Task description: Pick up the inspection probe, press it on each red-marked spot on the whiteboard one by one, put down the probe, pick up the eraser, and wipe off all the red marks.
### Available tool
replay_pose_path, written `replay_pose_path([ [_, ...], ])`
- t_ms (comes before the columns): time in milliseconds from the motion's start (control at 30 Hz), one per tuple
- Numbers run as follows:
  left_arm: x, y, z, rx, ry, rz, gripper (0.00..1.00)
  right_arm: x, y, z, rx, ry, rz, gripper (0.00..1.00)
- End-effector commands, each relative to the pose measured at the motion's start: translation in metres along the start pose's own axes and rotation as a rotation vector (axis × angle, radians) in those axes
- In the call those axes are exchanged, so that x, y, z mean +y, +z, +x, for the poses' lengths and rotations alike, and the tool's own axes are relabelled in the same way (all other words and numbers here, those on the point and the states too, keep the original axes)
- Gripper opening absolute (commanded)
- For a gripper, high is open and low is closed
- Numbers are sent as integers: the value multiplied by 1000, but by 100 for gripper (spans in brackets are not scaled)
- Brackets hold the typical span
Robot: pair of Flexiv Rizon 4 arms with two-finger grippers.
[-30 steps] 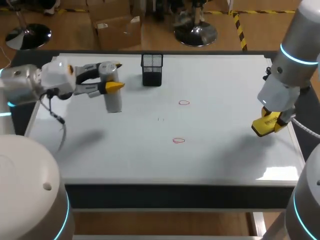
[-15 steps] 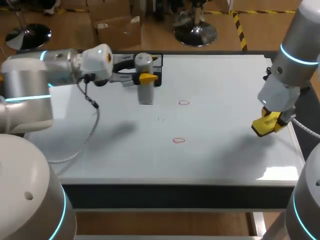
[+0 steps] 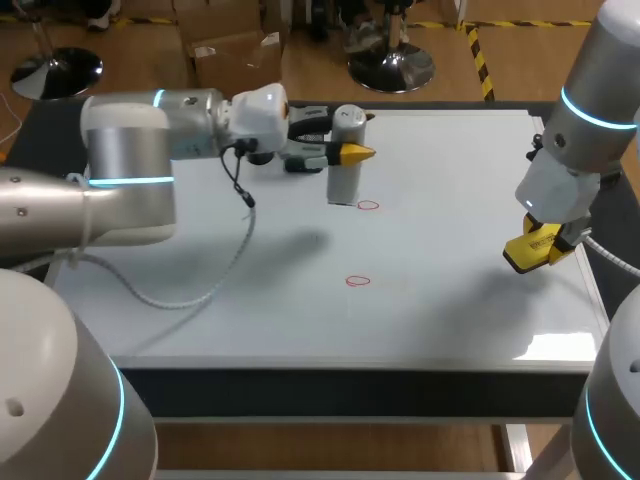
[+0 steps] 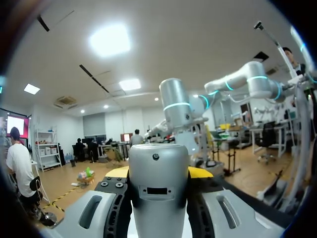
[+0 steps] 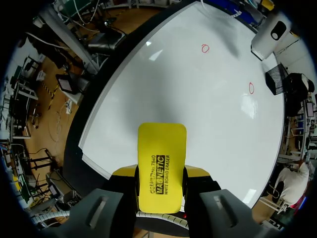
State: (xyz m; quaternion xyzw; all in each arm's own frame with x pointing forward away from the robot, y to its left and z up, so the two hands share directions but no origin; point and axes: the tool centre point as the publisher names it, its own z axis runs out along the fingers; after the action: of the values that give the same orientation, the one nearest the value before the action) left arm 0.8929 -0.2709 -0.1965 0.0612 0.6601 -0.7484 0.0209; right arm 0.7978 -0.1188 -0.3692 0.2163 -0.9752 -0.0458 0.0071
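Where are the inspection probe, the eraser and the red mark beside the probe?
inspection probe (image 3: 344, 178): head view, middle of its grey body.
eraser (image 5: 161, 168): right wrist view, its yellow face.
red mark (image 3: 368, 205): head view, centre of the small ring.

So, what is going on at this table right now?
The left gripper is shut on the grey inspection probe, held upright over the whiteboard, its lower end just beside the far red mark. Whether it touches the board, I cannot tell. The right gripper is shut on the yellow eraser and hangs over the board's right edge. The near red mark and the far one are both unwiped.
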Motion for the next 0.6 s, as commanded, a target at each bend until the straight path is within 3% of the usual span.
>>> replay_pose_path([
  [33, 13, 22, -6, -11, -4, 0, 0, 0, 0, -1, 3, -1, 4, 0],
  [333, 33, 44, -14, -28, -8, -16, 0, 0, 0, -1, 3, -1, 4, 0],
  [600, 42, 46, -19, -44, 0, -15, 0, 0, 0, -1, 3, -1, 4, 0],
])
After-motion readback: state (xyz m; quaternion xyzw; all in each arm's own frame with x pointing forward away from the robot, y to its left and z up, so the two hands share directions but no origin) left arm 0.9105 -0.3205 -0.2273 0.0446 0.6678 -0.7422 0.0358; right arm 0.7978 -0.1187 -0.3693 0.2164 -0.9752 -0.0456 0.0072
